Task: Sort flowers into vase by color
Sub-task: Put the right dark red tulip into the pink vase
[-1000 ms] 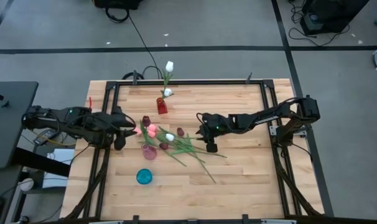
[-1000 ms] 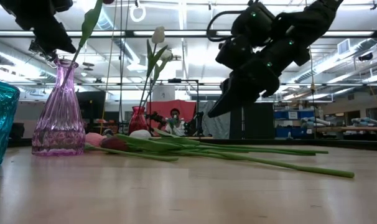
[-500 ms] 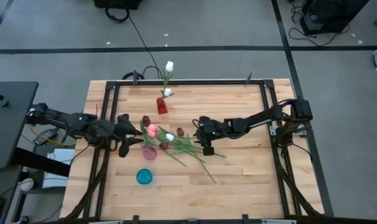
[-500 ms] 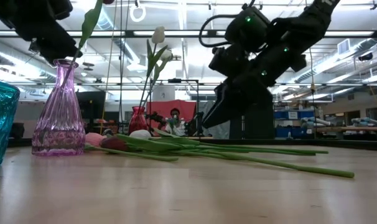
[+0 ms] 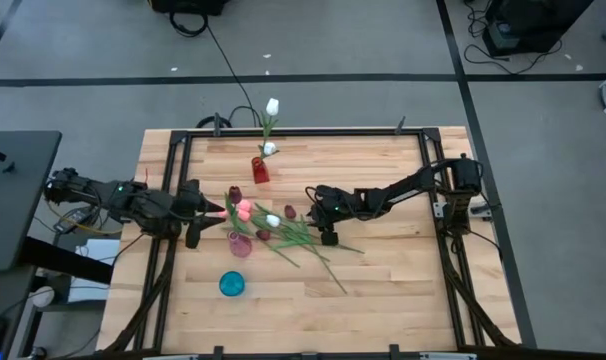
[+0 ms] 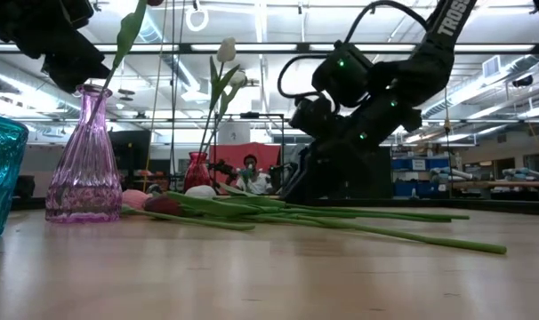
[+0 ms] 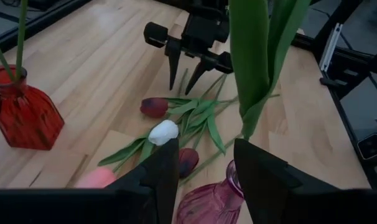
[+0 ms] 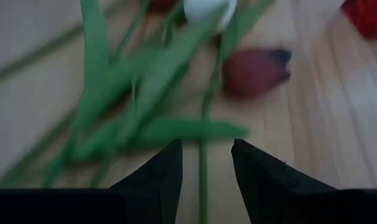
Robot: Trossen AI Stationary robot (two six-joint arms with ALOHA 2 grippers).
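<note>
While left hand stays near upright flower, right hand lowers toward loose tulips.

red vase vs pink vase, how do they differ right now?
The red vase stands near the table's far edge; the pink vase stands nearer the middle, beside the loose flowers. The red vase holds white tulips; the pink vase holds a dark red tulip. In the low view the pink one looks taller, with a narrow neck. Both stand upright.
</note>
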